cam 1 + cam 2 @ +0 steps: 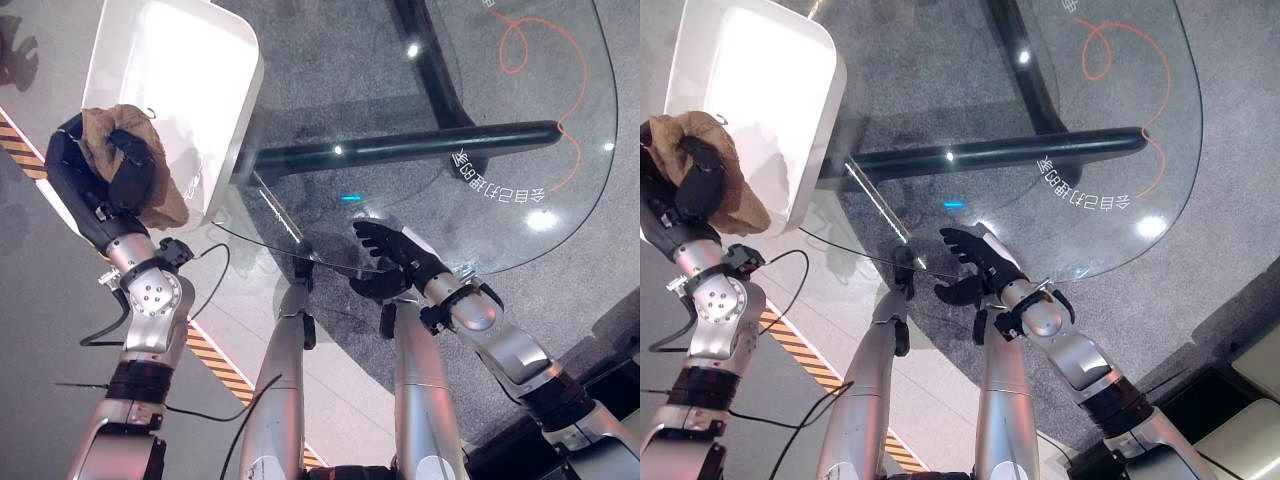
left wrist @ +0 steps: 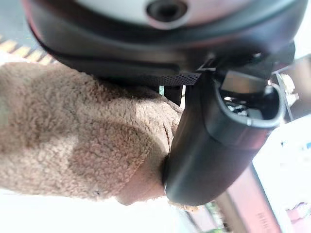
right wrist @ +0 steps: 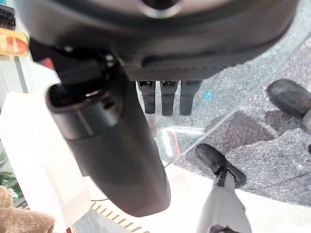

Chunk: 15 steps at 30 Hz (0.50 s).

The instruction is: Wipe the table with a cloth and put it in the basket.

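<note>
The wiping looks finished, judging by where things lie: the brown cloth (image 1: 120,150) is off the glass tabletop (image 1: 440,200) and bunched in the left robot hand (image 1: 95,175), whose fingers and thumb curl round it. In the left wrist view the fleecy fabric presses against the palm with the thumb clamped across it. What is left is the drop. The white basket (image 1: 190,70) sits just beside this robot hand, on its far side, with its rim touching or nearly touching the hanging fold of cloth; the cloth is at the rim, not yet inside. The hand probably needs to carry it over the basket's hollow and then release it.

The right robot hand (image 1: 385,250) hovers above the near edge of the tabletop, well apart from the cloth, fingers straight and loosely spread, holding nothing. It seems idle for this step.
</note>
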Available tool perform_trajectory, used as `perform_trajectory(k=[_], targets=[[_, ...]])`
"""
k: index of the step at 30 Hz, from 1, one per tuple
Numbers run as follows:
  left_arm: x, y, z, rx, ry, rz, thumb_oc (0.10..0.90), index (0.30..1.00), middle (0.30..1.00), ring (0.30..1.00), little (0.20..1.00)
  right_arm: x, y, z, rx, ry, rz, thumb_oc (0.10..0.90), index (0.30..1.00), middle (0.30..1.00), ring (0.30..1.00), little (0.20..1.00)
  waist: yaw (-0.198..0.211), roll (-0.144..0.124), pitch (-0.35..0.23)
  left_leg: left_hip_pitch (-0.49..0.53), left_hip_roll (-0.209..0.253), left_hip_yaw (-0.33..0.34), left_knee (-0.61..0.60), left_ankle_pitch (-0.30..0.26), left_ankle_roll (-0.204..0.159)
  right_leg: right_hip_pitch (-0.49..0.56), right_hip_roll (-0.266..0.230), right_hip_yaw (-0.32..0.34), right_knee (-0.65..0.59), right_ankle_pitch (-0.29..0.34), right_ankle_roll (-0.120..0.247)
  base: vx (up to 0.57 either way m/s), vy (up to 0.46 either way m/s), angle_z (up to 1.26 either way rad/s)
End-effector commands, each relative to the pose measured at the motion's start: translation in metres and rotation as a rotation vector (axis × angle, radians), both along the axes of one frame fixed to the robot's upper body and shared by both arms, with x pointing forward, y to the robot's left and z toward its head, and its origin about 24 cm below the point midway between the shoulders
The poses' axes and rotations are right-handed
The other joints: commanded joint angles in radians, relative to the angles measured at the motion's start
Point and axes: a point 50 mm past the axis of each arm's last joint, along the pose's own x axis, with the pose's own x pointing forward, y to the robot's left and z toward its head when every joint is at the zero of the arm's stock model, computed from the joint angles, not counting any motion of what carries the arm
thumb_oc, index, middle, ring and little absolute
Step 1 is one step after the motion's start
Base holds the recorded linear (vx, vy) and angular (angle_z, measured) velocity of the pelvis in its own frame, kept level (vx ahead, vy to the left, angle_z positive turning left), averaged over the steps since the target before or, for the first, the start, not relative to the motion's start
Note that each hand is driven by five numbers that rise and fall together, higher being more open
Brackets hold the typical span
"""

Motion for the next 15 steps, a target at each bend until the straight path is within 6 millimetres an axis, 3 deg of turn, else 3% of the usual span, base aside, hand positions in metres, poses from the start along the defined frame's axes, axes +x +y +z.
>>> perform_trajectory(k=[1,4,6,8,15], targets=[[-0.017,0.017,0.048,0.135,-0.218,0.144,0.100,0.300,0.300,0.300,0.200,-0.017,0.014,-0.016,0.021,0.129,0.128,0.800,0.900,0.900,0.900,0.900,-0.013,0.015,-0.027,-0.056,-0.053,0.084,0.191,-0.166,0.047,-0.003,0.071,-0.005,-0.207,0.134,0.002,0.02,0.047,-0.02],[-0.011,0.017,0.049,0.191,-0.192,0.209,0.100,0.300,0.300,0.300,0.200,-0.020,0.017,-0.024,0.009,0.186,0.162,0.800,0.900,0.900,0.900,0.900,-0.014,0.012,-0.027,-0.052,-0.050,0.075,0.204,-0.193,0.039,-0.004,0.080,0.000,-0.189,0.109,0.010,0.05,0.045,-0.02],[-0.007,0.016,0.060,0.268,-0.187,0.286,0.100,0.300,0.300,0.300,0.200,-0.017,0.019,-0.020,-0.003,0.184,0.175,0.800,0.900,0.900,0.900,0.900,-0.019,0.008,-0.027,-0.093,-0.048,0.087,0.196,-0.160,0.042,-0.042,0.078,-0.005,-0.202,0.143,0.006,-0.03,0.034,-0.02],[-0.005,0.017,0.061,0.302,-0.168,0.334,0.100,0.300,0.300,0.300,0.200,-0.018,0.020,-0.024,-0.004,0.207,0.182,0.800,0.900,0.900,0.900,0.900,-0.019,0.008,-0.027,-0.076,-0.046,0.079,0.206,-0.189,0.035,-0.028,0.085,0.002,-0.187,0.115,0.012,0.03,0.029,-0.04],[0.007,0.019,0.074,0.393,-0.127,0.401,0.100,0.300,0.300,0.300,0.200,-0.012,0.018,-0.021,-0.008,0.214,0.189,0.800,0.900,0.900,0.900,0.900,-0.030,0.003,-0.027,-0.109,-0.040,0.084,0.208,-0.178,0.028,-0.058,0.086,-0.001,-0.187,0.127,0.012,0.00,0.018,-0.04]])
